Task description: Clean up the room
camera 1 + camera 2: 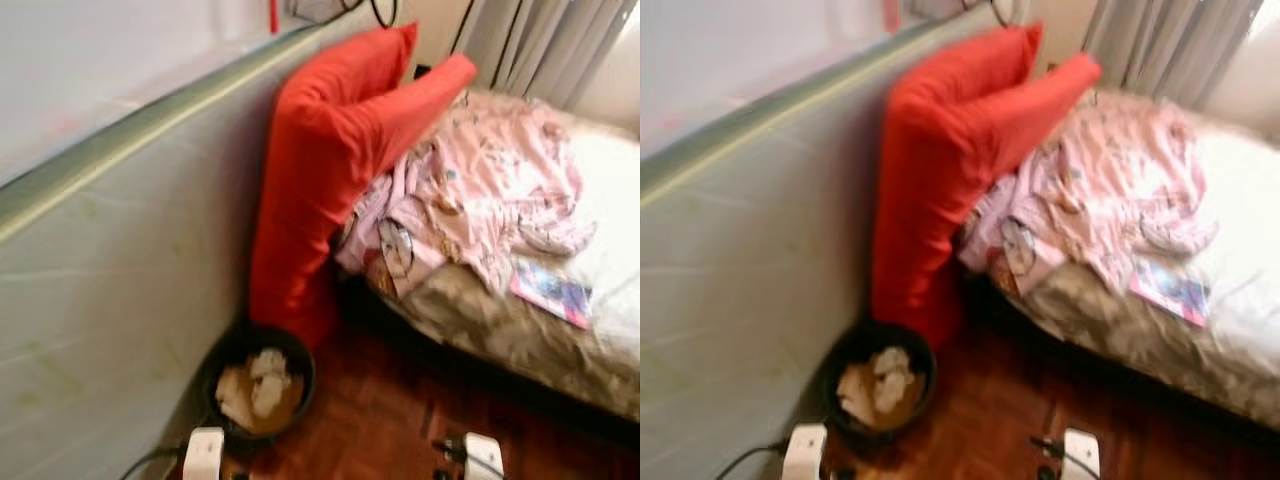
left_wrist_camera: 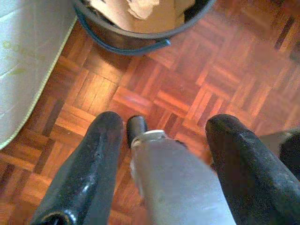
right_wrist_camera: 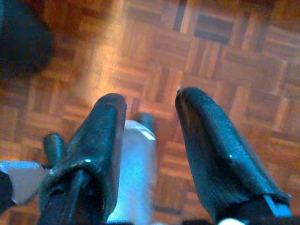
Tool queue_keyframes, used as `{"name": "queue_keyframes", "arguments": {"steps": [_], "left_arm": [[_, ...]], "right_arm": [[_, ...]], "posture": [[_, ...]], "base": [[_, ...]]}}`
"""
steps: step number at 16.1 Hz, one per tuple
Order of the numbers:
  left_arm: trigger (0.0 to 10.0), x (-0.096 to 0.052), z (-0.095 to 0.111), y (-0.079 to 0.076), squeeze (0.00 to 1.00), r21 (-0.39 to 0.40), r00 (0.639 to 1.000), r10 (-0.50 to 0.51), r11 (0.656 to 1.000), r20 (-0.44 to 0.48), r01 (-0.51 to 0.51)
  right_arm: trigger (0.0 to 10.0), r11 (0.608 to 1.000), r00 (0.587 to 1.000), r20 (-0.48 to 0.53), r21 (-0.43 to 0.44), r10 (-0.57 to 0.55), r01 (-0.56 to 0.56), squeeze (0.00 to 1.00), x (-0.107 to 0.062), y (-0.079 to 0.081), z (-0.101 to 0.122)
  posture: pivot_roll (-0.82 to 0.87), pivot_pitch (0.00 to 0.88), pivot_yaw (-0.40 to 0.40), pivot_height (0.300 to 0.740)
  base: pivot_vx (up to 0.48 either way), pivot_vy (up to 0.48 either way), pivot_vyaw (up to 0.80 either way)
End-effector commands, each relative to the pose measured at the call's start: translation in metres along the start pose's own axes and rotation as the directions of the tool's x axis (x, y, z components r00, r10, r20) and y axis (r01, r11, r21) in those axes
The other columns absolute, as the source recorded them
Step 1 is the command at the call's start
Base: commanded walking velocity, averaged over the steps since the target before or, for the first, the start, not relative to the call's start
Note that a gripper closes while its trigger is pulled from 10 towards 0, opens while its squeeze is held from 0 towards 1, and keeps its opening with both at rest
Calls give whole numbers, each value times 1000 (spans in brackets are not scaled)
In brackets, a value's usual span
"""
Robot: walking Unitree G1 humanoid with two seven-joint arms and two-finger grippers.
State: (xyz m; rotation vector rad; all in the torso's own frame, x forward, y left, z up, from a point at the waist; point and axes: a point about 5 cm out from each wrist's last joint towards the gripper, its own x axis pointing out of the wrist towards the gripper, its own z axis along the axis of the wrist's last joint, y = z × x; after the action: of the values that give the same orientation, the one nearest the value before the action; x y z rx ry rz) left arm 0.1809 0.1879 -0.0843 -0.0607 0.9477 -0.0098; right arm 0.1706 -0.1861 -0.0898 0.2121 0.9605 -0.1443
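Both arms hang low, wrists at the bottom edge of the head views. Left gripper (image 2: 161, 136): fingers spread apart, nothing between them, parquet floor (image 2: 187, 84) below. Right gripper (image 3: 150, 108): likewise spread and empty over bare floor. A dark bin (image 1: 258, 385) stands on the floor against the grey padded panel (image 1: 120, 260), at the foot of a red pillow (image 1: 320, 170); it holds crumpled pale paper (image 1: 255, 390). In the left wrist view the bin rim (image 2: 136, 40) lies just ahead of the fingertips, so the left arm is plainly the nearer one to it. The clutter that the task probably concerns is on the bed (image 1: 530, 340): a rumpled pink blanket (image 1: 480, 190) spread across the mattress, and a flat booklet (image 1: 552, 292) close to the near edge, its long axis running roughly along that edge. Both lie ahead and to the robot's right, well apart from either gripper, with the right arm on the nearer side. Judgement: the booklet looks the easier first pick for the right gripper, but the robot would need to step closer first; it lies flat on soft bedding, so a pinch at its near edge seems called for. Head views are blurred; fine detail is uncertain.
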Motion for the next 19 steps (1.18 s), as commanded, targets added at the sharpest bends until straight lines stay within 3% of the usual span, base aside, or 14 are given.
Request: {"name": "queue_keyframes", "arguments": {"steps": [1, 4, 15, 19], "left_arm": [[10000, -25, -40, 67, 0, -62, 969, 214, 973, -122, -223], [10000, -25, -38, 69, 0, -55, 969, 214, 974, -122, -221], [10000, -32, -48, 79, 0, -31, 964, 220, 973, -147, -227], [10000, -34, -50, 83, 0, -25, 963, 223, 973, -151, -229]], "right_arm": [[10000, 999, 994, -104, 37, 13, -9, 0, -5, -23, -13], [10000, 998, 996, -86, 65, 19, -13, 0, -5, -22, -13], [10000, 999, 996, -88, 44, 16, -12, 0, -6, -22, -17], [10000, 999, 996, -88, 50, 14, -10, 0, -7, -20, -20]], "posture": [[107, 0, 5, 740], [106, 0, 8, 740], [93, 0, 23, 740], [78, 0, 35, 740]], "base": [[0, -356, 0], [0, -356, 0], [0, -353, 0], [0, -68, 0]]}}
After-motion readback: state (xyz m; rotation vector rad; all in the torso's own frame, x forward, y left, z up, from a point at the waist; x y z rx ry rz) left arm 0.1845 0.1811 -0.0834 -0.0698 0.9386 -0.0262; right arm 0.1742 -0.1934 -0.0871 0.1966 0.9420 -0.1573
